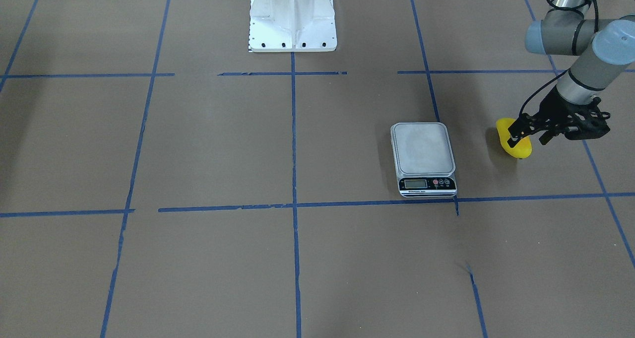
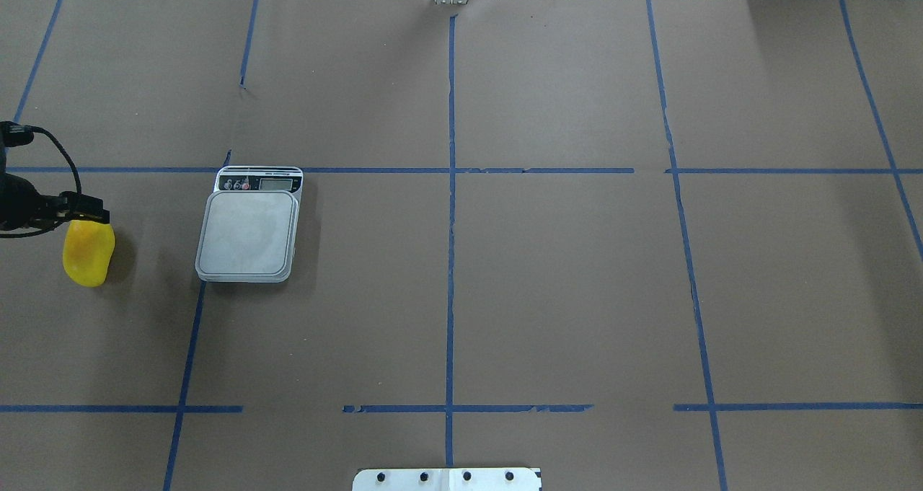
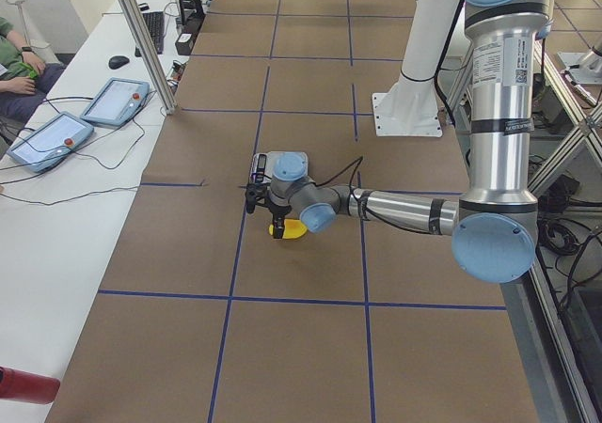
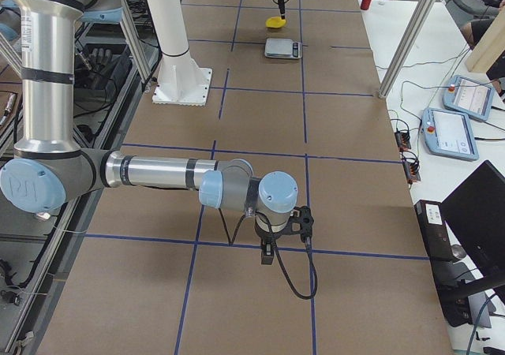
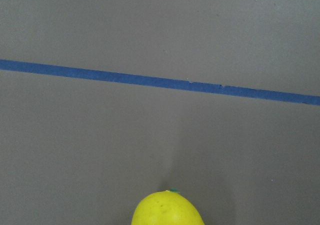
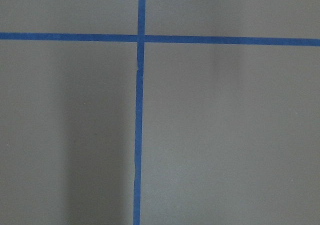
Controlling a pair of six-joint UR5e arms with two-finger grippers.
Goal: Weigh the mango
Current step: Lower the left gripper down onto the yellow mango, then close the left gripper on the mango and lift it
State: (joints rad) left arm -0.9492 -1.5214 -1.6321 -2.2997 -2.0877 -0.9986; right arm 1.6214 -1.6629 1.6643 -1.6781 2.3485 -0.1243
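So the bright yellow oval mango (image 1: 522, 150) looks to be down on the brown paper-covered table (image 1: 347, 268), near the flat silver digital scale (image 1: 422, 148) but not on it yet. The black two-finger left gripper (image 1: 527, 141) straddles one end, presumably to carry it over. It's not squeezing. Nor is the right gripper (image 4: 268, 252), parked far off. The scale's labels are too tiny to read.

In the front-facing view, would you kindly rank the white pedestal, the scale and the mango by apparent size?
1. pedestal, largest, though the top edge of the view cuts it off.
2. scale, not much smaller than the visible part of the pedestal.
3. mango, clearly the smallest.
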